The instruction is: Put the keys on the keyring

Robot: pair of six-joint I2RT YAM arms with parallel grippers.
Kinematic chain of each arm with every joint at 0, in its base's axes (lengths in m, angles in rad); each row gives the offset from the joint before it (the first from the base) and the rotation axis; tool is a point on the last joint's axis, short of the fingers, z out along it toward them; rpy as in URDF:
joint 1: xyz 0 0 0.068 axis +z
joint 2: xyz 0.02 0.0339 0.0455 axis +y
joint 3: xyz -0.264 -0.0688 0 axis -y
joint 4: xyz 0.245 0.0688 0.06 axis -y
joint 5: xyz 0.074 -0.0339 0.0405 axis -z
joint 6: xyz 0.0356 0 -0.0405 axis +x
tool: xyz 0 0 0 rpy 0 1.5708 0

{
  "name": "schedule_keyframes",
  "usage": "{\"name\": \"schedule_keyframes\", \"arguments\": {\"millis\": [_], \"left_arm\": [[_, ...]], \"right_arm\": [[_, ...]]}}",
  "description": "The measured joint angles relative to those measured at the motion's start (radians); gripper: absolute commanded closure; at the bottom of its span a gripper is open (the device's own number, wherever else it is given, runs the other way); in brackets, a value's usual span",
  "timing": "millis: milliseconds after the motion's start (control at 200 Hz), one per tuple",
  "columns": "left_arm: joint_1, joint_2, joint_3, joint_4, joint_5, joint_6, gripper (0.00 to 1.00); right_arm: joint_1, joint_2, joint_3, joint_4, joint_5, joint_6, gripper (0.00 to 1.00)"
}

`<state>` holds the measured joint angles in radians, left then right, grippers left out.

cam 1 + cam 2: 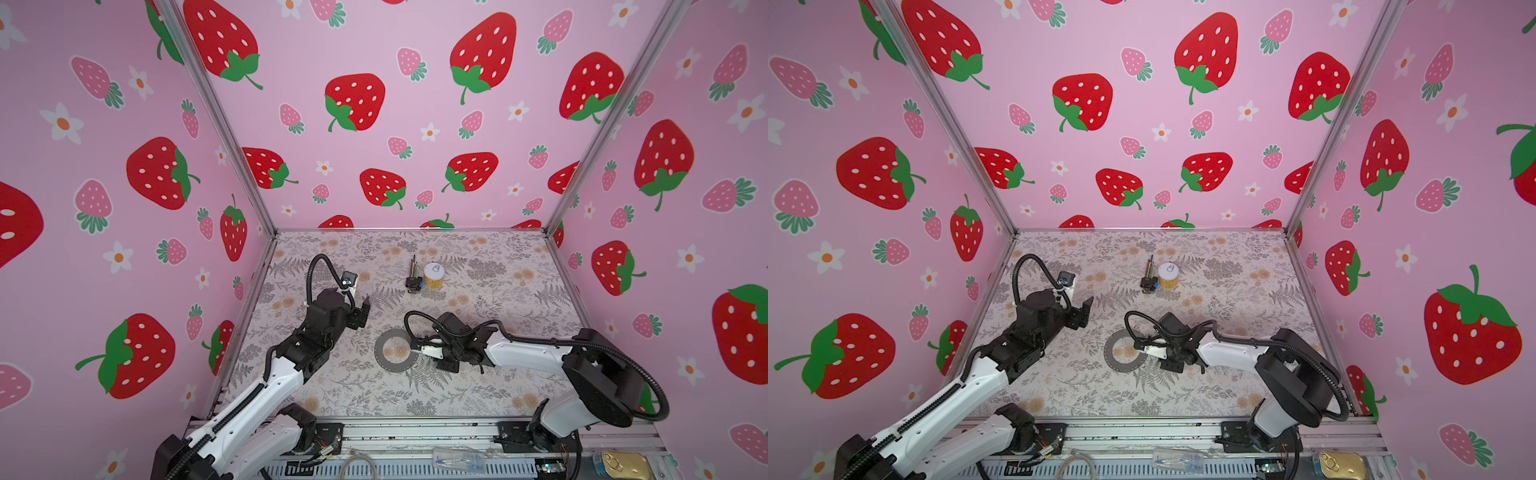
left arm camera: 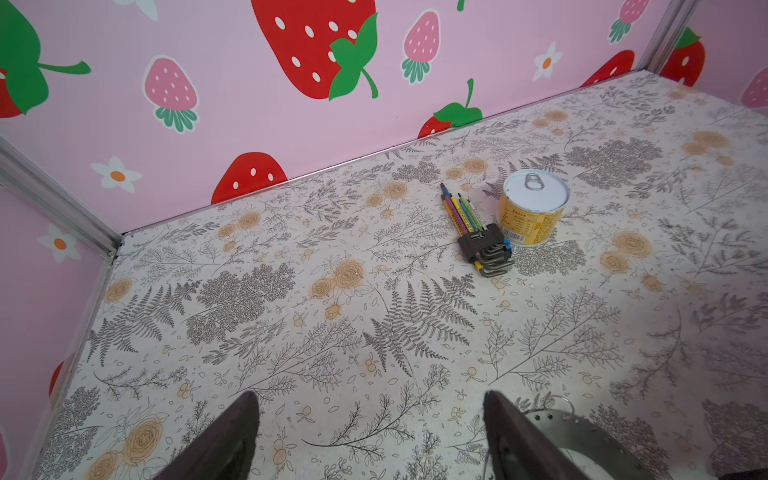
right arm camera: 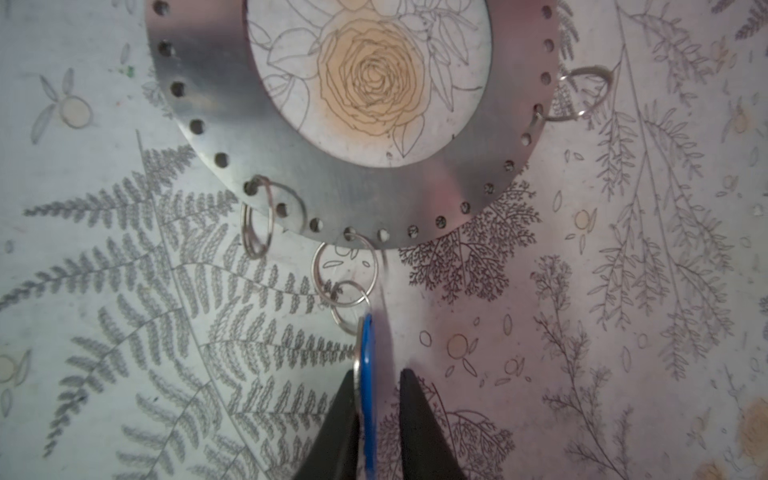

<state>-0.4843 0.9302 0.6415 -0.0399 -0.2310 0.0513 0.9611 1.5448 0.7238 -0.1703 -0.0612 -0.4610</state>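
- The keyring [image 3: 332,183] lies flat on the floral desk [image 1: 519,382], near the middle between the two arms. It is a wide grey metal hoop with a row of small holes along its outer edge, and it shows in both top views [image 1: 380,353] [image 1: 1109,353].
- Several thin split rings hang from those holes. One is at [image 3: 257,220], another at [image 3: 582,93], and a larger one at [image 3: 345,266].
- The keys [image 3: 366,353], a single blue tag seen edge-on, sit just off the hoop's rim. The tag's own small ring [image 3: 349,307] is linked into the larger split ring, which passes through a hole in the hoop.
- The right claw [image 3: 377,376] is low over the desk at the hoop's edge, with the tag between its two black fingers [image 3: 336,424]. Its jaws are slightly parted. One finger touches the tag, and a clear gap of desk shows between the tag and the other finger [image 3: 419,424], so the tag is not pinched.
- The left claw [image 2: 370,440] is raised above the desk to the left of the hoop, well apart from the tag. Its jaws are wide open and nothing is between them. Part of the hoop shows beside one of its fingers in the left wrist view.
- A yellow can with a white pull-tab lid [image 2: 534,208] stands toward the back of the desk.
- A black holder of coloured sticks [image 2: 482,237] lies just beside the can.
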Motion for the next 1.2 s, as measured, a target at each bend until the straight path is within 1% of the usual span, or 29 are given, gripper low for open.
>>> {"name": "schedule_keyframes", "arguments": {"millis": [280,400,450,485,500,515,525,530,540,615,675,720,780,865,945,1030,1116,1196], "left_arm": [[0.0,0.005,0.0,0.017,0.004,0.0,0.14],[0.0,0.021,-0.002,0.026,0.003,0.003,0.13],[0.0,0.021,-0.01,0.042,0.0,0.004,0.13],[0.0,0.021,-0.017,0.052,-0.006,0.006,0.13],[0.0,0.021,-0.021,0.059,-0.01,0.008,0.12],[0.0,0.021,-0.025,0.066,-0.013,0.008,0.12],[0.0,0.021,-0.028,0.068,-0.017,0.01,0.12],[0.0,0.021,-0.029,0.07,-0.018,0.01,0.12],[0.0,0.021,-0.031,0.073,-0.023,0.011,0.12],[0.003,0.022,-0.055,0.102,-0.052,0.023,0.11],[0.011,0.027,-0.078,0.138,-0.078,0.032,0.1],[0.024,0.039,-0.097,0.166,-0.093,0.034,0.1],[0.049,0.06,-0.119,0.203,-0.103,0.035,0.09],[0.103,0.106,-0.156,0.277,-0.103,0.033,0.1],[0.157,0.164,-0.186,0.346,-0.099,0.033,0.09],[0.212,0.247,-0.193,0.409,-0.079,0.031,0.09],[0.256,0.306,-0.209,0.495,-0.052,0.031,0.09],[0.293,0.348,-0.232,0.573,-0.027,0.038,0.08]], "right_arm": [[-0.008,-0.014,-0.001,0.014,-0.045,0.012,0.67],[-0.029,-0.106,-0.022,0.039,-0.055,0.029,0.6],[-0.049,-0.168,-0.043,0.065,-0.053,0.036,0.55],[-0.07,-0.221,-0.065,0.096,-0.045,0.047,0.49],[-0.081,-0.245,-0.076,0.111,-0.037,0.057,0.37],[-0.09,-0.274,-0.092,0.134,-0.03,0.057,0.2],[-0.1,-0.293,-0.102,0.15,-0.021,0.071,0.07],[-0.103,-0.299,-0.106,0.154,-0.019,0.073,0.03],[-0.11,-0.317,-0.117,0.173,-0.015,0.07,0.0],[-0.176,-0.444,-0.211,0.322,0.05,0.105,0.01],[-0.254,-0.526,-0.311,0.496,0.116,0.135,0.01],[-0.32,-0.553,-0.378,0.612,0.155,0.156,0.01],[-0.435,-0.547,-0.452,0.751,0.19,0.195,0.01],[-0.582,-0.462,-0.514,0.91,0.221,0.241,0.01],[-0.667,-0.348,-0.55,1.061,0.218,0.28,0.01],[-0.711,-0.216,-0.562,1.188,0.208,0.296,0.01],[-0.739,-0.138,-0.562,1.271,0.188,0.305,0.01],[-0.789,-0.053,-0.563,1.401,0.132,0.332,0.01]]}}
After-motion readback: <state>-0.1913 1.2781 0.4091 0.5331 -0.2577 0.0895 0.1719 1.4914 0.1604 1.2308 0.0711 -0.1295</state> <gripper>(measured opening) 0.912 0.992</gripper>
